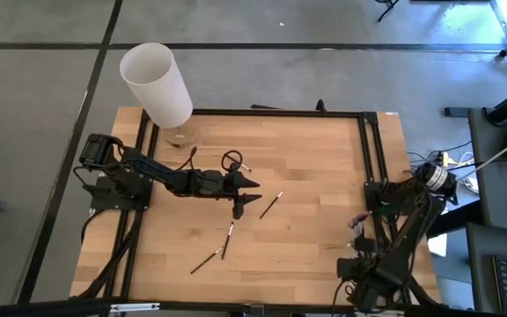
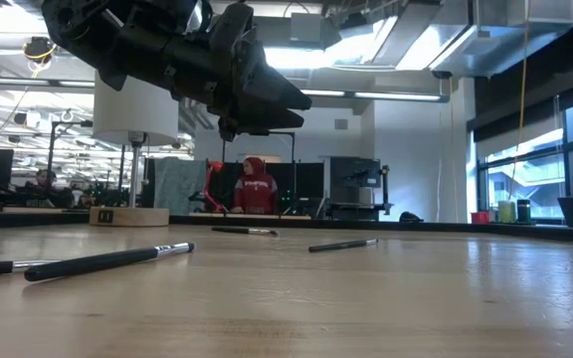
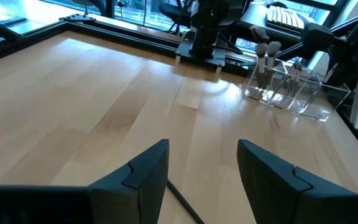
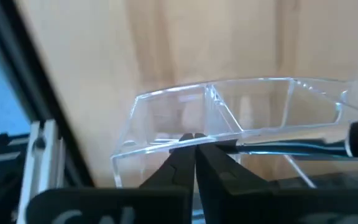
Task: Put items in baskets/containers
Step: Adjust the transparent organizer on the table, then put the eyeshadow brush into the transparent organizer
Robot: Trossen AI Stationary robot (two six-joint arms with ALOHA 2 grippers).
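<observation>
- Pale wood makes up the surface [image 1: 306, 220], framed by dark rails.
- The white lamp [image 1: 157, 84] stands at the surface's 11 o'clock corner.
- The left arm reaches from 9 o'clock toward the middle; its left hand [image 1: 243, 195] hovers above the wood, fingers [image 3: 143, 177] partly open with nothing between them. A thin dark brush handle runs on the wood under the gap.
- The right arm is folded at 4 o'clock; its right hand [image 4: 194, 158] sits just beside the holder, fingers pressed together at the tips, apparently holding nothing.
- The clear plastic holder [image 3: 291, 90] stands near the right arm's base, at about 4 o'clock on the surface, with divided compartments; a few brushes with pale tips stand upright in one end, and one dark-handled brush [image 4: 303, 147] lies across its rim.
- Loose brushes lie around the centre: one [image 1: 271, 204] at 3 o'clock of the left hand, two more [image 1: 227, 239] and [image 1: 204, 261] toward 6 o'clock, and one [image 1: 240, 165] toward 12 o'clock.
</observation>
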